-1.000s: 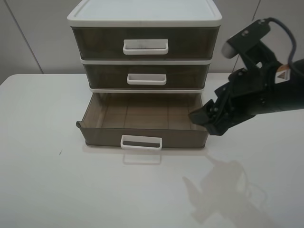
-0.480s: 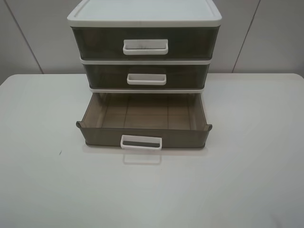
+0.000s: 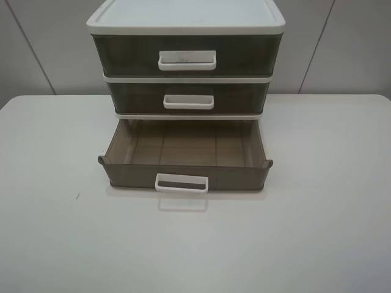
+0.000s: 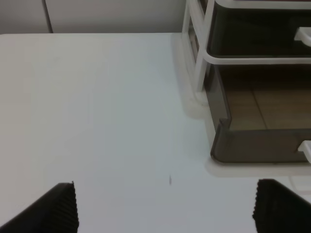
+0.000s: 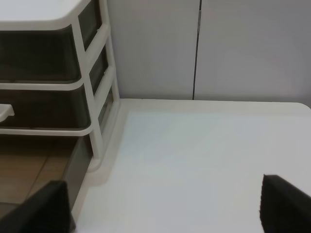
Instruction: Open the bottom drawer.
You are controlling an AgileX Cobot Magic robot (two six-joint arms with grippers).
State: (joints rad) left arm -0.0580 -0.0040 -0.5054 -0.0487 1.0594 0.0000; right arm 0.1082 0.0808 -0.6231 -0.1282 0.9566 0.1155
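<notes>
Smoky-brown translucent plastic is forming the bottom drawer (image 3: 185,160), which is sitting pulled well out of the white-framed drawer unit (image 3: 186,18) and resting on the white worktop (image 3: 317,232). Its interior is showing bare (ribbed floor visible through the open top), and its white loop handle (image 3: 181,183) is facing the front edge of the worktop. The middle drawer (image 3: 188,97) and the top drawer (image 3: 186,56) are both sitting flush in the frame above it.

In the exterior high view, neither arm is appearing.

In the left wrist view, the left gripper (image 4: 165,206) is hovering over bare worktop with its two dark ribbed fingertips (image 4: 60,206) spread wide apart and pinching nothing. The front left corner of the bottom drawer (image 4: 233,145) is lying near it, apart from both fingertips.

In the right wrist view, the right gripper (image 5: 165,208) is likewise standing with its fingertips (image 5: 284,206) spread wide, holding nothing. One fingertip is showing in front of the drawer unit's right side (contact cannot be judged from this angle), the other over open worktop. The bottom drawer's side wall (image 5: 77,167) is projecting forward of the frame post
</notes>
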